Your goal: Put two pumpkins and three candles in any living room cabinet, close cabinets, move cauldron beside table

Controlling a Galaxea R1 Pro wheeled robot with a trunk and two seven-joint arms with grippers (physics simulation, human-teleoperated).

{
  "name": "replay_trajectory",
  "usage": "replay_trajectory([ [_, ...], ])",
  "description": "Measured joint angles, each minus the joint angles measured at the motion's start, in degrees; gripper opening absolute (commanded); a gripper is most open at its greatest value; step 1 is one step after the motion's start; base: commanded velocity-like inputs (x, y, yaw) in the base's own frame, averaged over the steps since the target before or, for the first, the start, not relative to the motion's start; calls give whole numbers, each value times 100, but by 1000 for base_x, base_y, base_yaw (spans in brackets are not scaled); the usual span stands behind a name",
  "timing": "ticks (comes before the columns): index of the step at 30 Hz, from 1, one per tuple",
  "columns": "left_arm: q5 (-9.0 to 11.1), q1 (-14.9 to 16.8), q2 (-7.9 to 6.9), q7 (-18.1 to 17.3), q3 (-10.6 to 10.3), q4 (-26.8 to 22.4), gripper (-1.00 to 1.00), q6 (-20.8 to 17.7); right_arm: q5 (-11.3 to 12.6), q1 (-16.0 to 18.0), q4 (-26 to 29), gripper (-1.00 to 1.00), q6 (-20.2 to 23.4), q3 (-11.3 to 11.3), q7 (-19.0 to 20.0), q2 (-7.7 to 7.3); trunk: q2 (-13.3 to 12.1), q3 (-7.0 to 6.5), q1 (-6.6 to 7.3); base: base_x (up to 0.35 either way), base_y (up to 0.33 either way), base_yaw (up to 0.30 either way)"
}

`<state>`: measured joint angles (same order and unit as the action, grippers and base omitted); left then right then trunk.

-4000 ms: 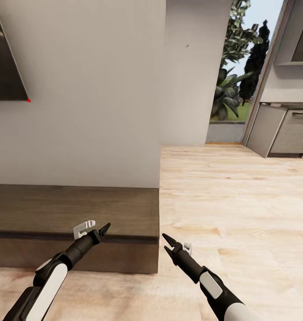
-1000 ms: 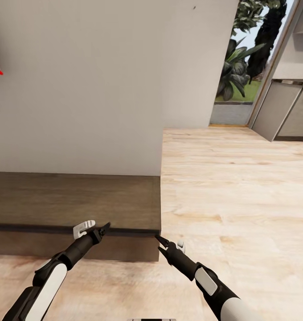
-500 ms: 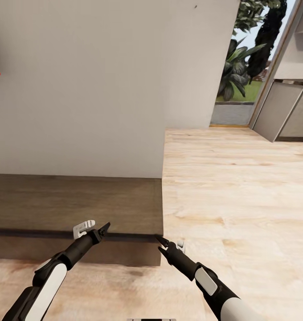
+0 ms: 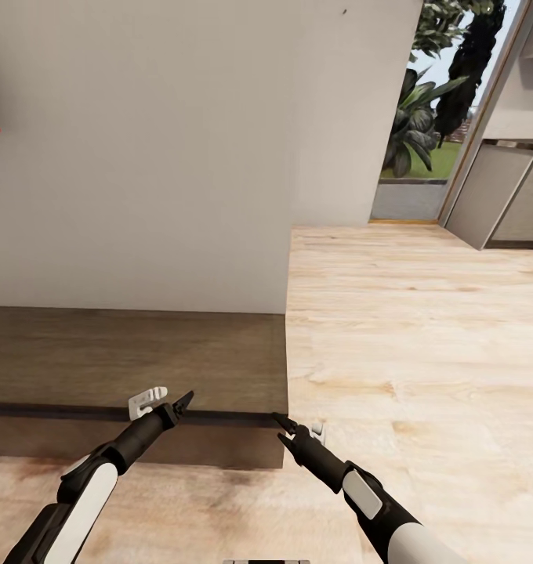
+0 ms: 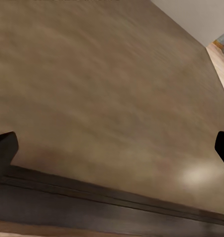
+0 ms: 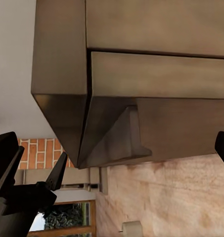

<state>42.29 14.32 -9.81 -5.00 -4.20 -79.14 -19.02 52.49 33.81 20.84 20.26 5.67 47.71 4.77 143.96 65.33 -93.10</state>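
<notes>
Head view: our left gripper (image 4: 183, 401) and right gripper (image 4: 281, 427) sat lower centre, fingers apart, holding nothing. Cabinet (image 4: 133, 368) filled lower left, right gripper at its corner; drawer front (image 6: 156, 74) sat slightly proud.

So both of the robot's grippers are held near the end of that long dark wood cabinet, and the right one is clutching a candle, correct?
Not quite. Both grippers are near the end of the cabinet, but the right gripper holds nothing: in the head view its fingers are spread open and empty, close to the cabinet's corner. The left gripper is empty too.
</notes>
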Motion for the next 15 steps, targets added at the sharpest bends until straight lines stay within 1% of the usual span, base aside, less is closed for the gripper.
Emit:
replay_trajectory([
  [14, 0, 0, 0, 0, 0, -2, 100, 1, 0, 0, 3, 100, 1, 0, 0, -7, 0, 0, 0, 0, 0, 0],
  [15, 0, 0, 0, 0, 0, -2, 100, 1, 0, 0, 2, -100, 2, 0, 0, -7, 0, 0, 0, 0, 0, 0],
])
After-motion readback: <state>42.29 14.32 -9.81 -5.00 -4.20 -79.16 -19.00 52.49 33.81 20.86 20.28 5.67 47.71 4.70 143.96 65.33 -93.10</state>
